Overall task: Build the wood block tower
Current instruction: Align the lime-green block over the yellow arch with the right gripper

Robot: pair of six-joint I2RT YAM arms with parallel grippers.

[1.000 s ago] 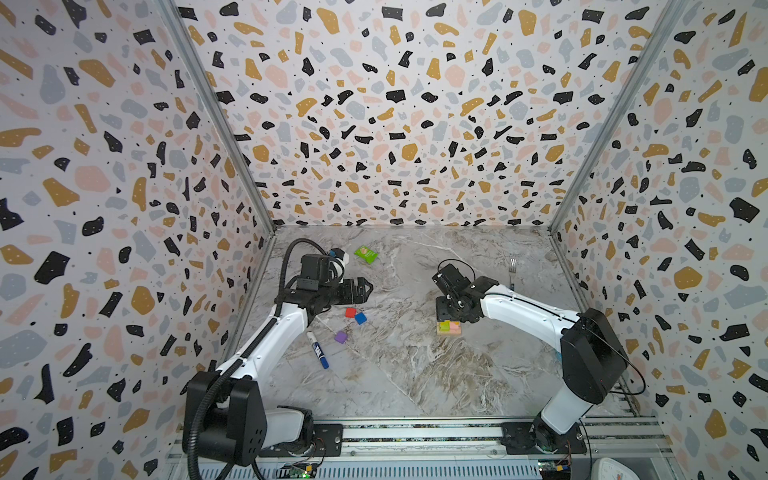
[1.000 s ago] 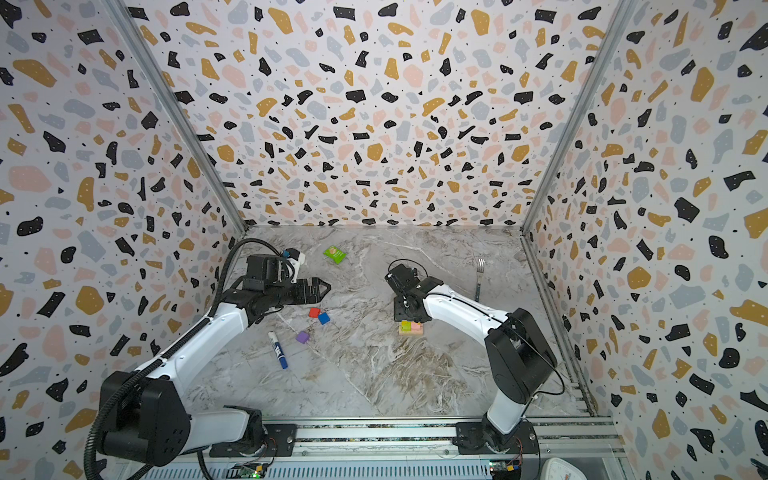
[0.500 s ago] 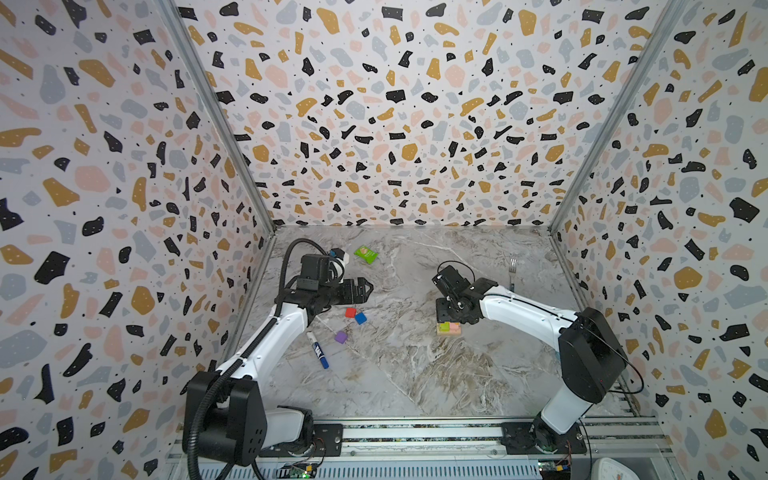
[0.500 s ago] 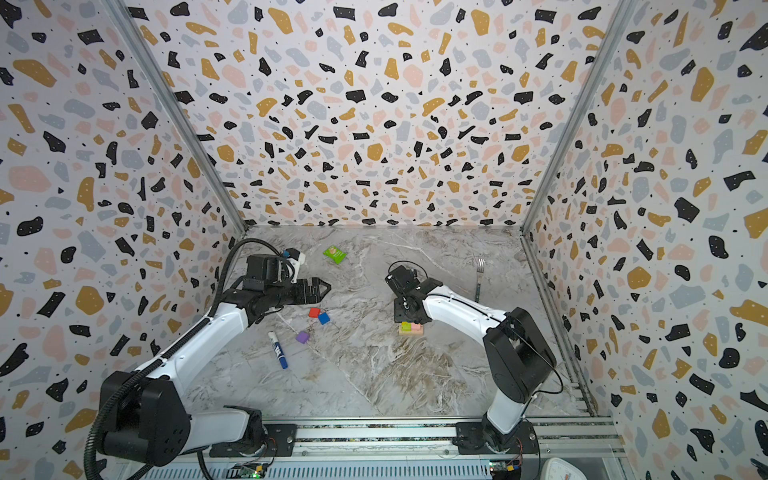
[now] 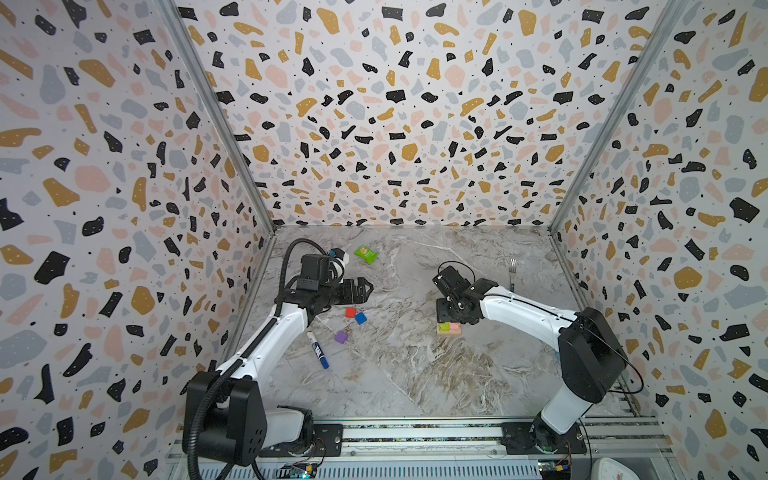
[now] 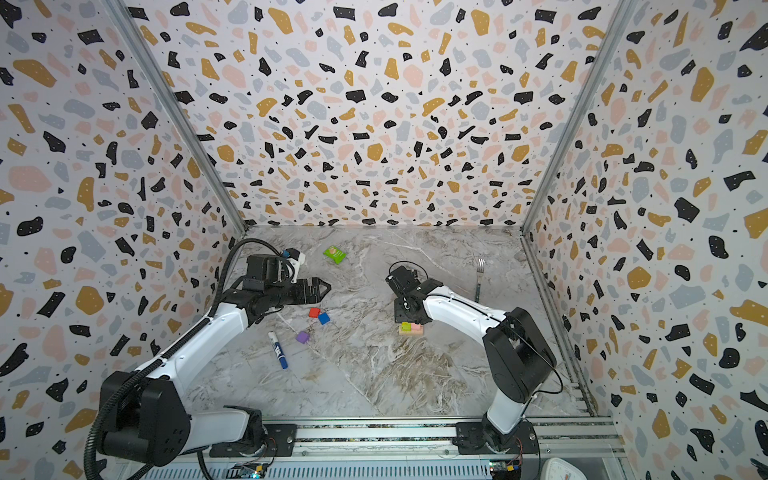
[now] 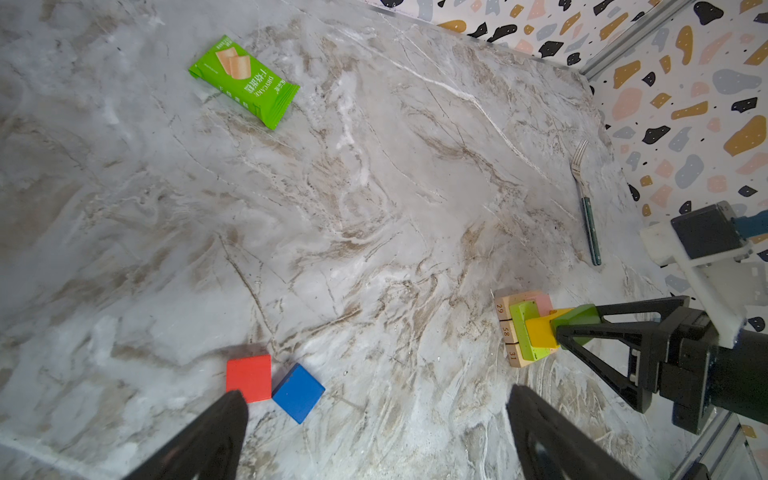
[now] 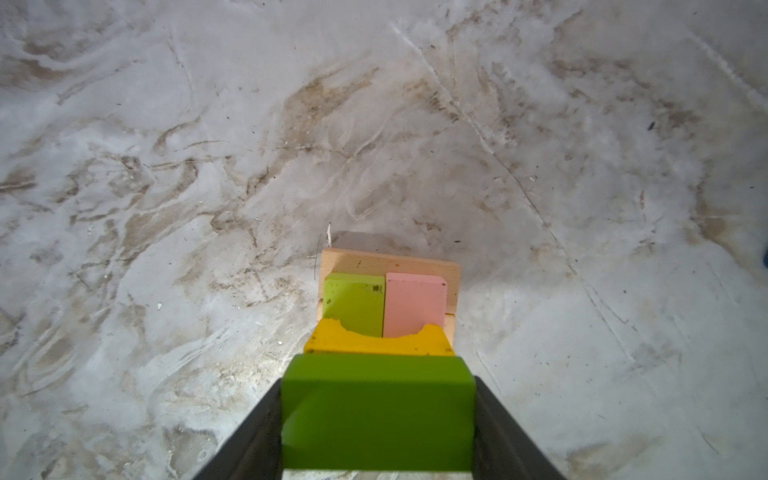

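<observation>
Arms have hardly moved since a moment ago. The right pincer (image 7: 577,322) stays clenched on a dark green block (image 8: 378,415), right over the yellow arch (image 8: 374,343) of the tower (image 5: 449,329), which stands mid-tabletop (image 5: 415,374) toward the right. The left pincer (image 5: 365,289) hangs wide open above the red cube (image 5: 350,312) and blue cube (image 5: 360,318). Lots of bare room lies near us. From above, the right arm hides the tower's far part. Whether green touches yellow, I cannot tell.

On marble table (image 5: 415,374): green snack packet (image 5: 365,254) far back, fork (image 5: 513,274) right, marker (image 5: 318,350) front-left.
</observation>
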